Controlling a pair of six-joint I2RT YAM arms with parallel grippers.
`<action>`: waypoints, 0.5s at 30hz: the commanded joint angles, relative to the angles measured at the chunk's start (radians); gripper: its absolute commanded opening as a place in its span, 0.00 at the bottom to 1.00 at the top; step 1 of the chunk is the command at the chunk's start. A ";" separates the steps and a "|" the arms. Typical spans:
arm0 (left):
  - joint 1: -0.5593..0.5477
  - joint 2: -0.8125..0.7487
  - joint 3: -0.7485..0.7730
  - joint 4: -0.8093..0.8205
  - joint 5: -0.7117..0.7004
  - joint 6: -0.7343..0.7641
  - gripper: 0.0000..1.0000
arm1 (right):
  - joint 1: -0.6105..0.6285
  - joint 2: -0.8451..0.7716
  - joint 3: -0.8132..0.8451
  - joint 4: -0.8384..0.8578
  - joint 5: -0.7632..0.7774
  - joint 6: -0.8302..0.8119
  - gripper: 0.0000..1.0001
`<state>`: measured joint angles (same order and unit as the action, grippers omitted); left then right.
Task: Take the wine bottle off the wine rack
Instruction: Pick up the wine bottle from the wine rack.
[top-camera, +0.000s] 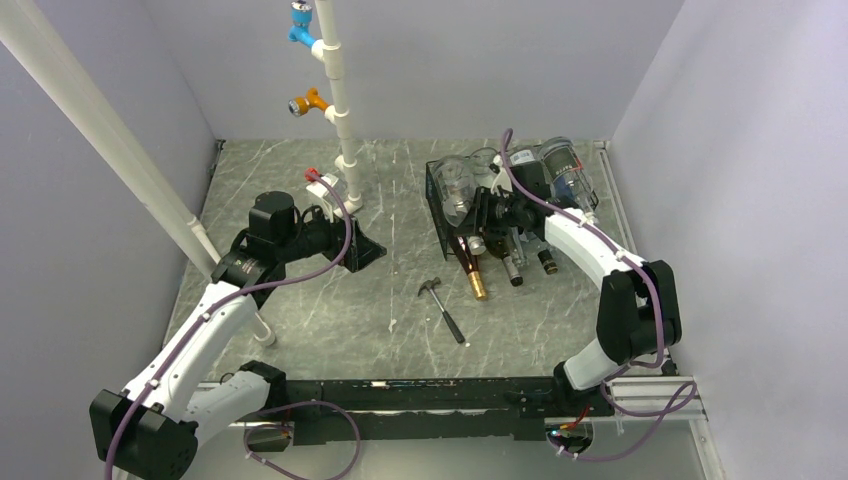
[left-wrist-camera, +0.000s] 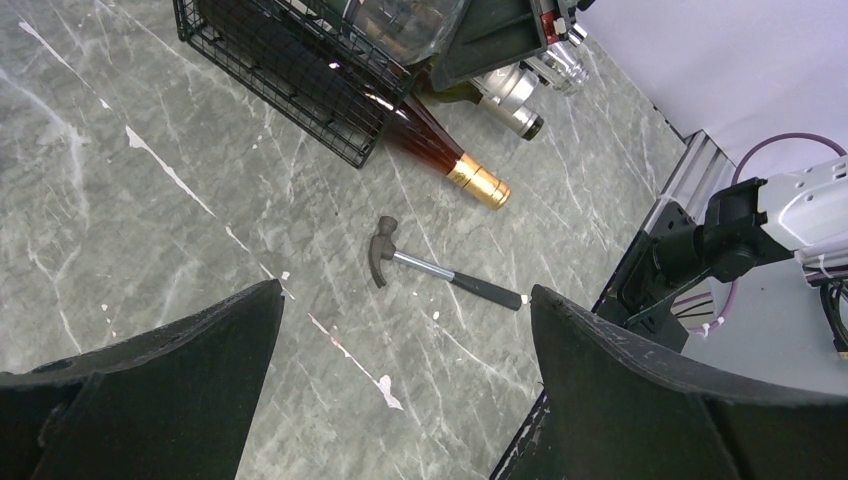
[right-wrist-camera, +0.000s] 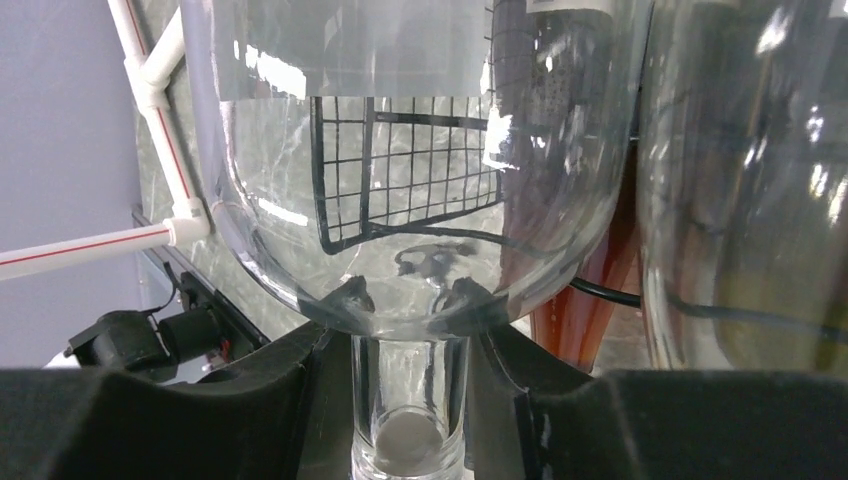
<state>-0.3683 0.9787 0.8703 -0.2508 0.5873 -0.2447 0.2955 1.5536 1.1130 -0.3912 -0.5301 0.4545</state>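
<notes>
The black wire-mesh wine rack stands at the back right of the table and holds several bottles. A clear wine bottle lies on its top left tier. In the right wrist view its round shoulder fills the frame and its neck runs down between my fingers. My right gripper is shut on that neck, both fingers against the glass. My left gripper is open and empty, above bare table left of the rack.
An amber bottle with a gold cap pokes out of the rack's lower tier, beside dark bottles. A second clear bottle lies at the rack's right. A hammer lies in front. A white pipe stand rises at the back.
</notes>
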 joint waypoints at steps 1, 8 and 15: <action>-0.004 -0.021 0.041 0.028 0.010 0.026 0.99 | -0.019 -0.025 -0.007 0.058 -0.028 0.010 0.20; -0.004 -0.017 0.039 0.032 0.018 0.022 0.99 | -0.113 -0.093 -0.055 0.161 -0.192 0.100 0.00; -0.004 -0.011 0.039 0.033 0.017 0.024 0.99 | -0.150 -0.106 -0.061 0.225 -0.310 0.149 0.00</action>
<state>-0.3683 0.9787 0.8703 -0.2523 0.5880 -0.2447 0.1883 1.5162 1.0348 -0.2878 -0.7677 0.5877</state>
